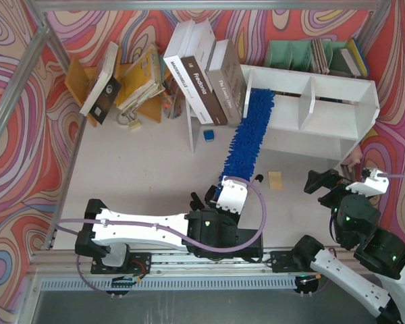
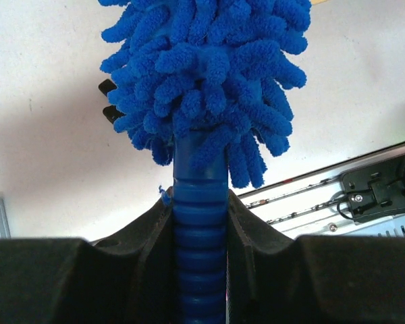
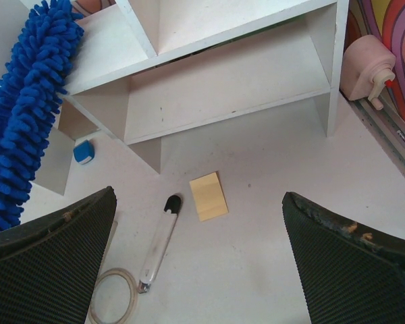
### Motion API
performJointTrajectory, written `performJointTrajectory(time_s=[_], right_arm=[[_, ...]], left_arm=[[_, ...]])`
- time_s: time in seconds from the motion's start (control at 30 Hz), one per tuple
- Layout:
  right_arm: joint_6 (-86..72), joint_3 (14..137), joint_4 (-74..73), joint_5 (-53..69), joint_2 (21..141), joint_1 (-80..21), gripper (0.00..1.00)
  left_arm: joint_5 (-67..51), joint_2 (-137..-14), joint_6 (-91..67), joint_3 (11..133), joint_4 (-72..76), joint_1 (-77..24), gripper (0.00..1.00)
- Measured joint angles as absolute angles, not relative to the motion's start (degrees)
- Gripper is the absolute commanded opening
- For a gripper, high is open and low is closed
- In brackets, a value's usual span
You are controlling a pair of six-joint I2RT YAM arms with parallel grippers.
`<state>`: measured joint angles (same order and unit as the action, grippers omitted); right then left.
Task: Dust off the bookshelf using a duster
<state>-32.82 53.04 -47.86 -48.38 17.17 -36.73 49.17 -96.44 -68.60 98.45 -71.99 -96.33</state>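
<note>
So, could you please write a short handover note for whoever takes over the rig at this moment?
Left gripper: shut on the handle of the duster.
Right gripper: open, holding nothing, above the table in front of the bookshelf.
Duster: its fluffy head lies across the left end of the bookshelf.
Done: duster picked up and brought to the shelf.
Left: wipe both compartments. How much is already dusted cannot be told.
</note>
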Motion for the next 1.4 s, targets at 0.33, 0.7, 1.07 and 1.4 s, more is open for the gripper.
performJointTrajectory(time_s=[0.33,0.7,1.07,1.4], right_arm=[[-32.80,52.97,-47.86,-48.34,17.72,-36.73,0.99],[-32.84,52.97,-47.90,-48.34,18.02,-36.73,0.99],[-33.10,52.97,-48.38,-48.34,18.37,-36.73,0.99],[-34.81,53.06,-50.50,-48.53,18.79,-36.73,0.99]], left_arm=[[49.80,-96.49,-65.60,105.21,-72.03,-96.27,0.00],[52.71,-92.40,-62.94,99.11,-68.88,-95.09,0.00],[48.90,-91.05,-60.53,90.70,-62.98,-94.59,0.00],[47.40,-90.70,-50.89,91.66,-56.47,-94.24,0.00]])
